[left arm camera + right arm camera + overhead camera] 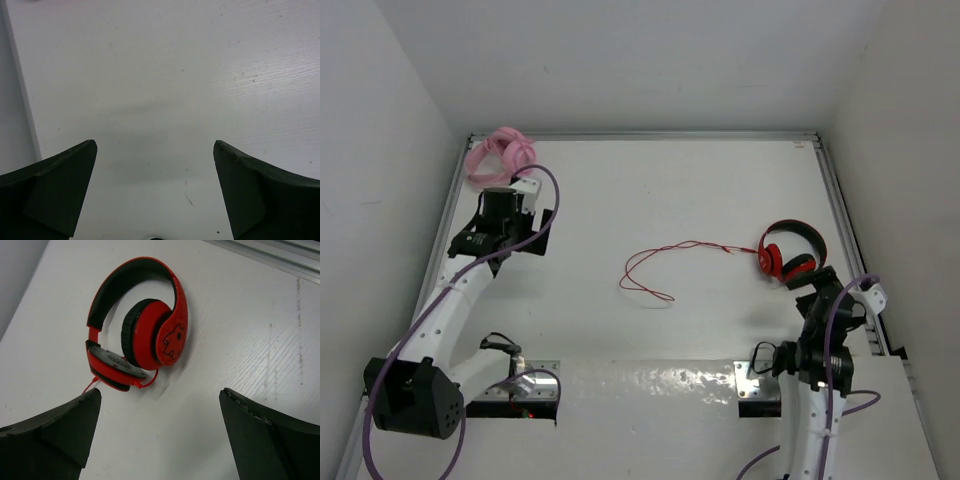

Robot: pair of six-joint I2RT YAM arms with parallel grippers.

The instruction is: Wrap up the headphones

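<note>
The red headphones (pixel 790 254) lie on the white table at the right, with a black-and-red headband. Their thin red cable (pixel 660 262) runs left from them and ends in a loose loop at the table's middle. In the right wrist view the headphones (pixel 145 330) lie just ahead of my open, empty right gripper (pixel 160 400). In the top view my right gripper (pixel 817 285) sits just below the headphones. My left gripper (pixel 505 205) is at the far left, open and empty; its wrist view shows only bare table between the fingers (pixel 65 180).
A pink coiled bundle (pixel 500 153) lies in the back left corner, just behind my left gripper. White walls and a metal rail (pixel 840 220) border the table. A shiny sheet (pixel 650 385) covers the near edge between the arm bases.
</note>
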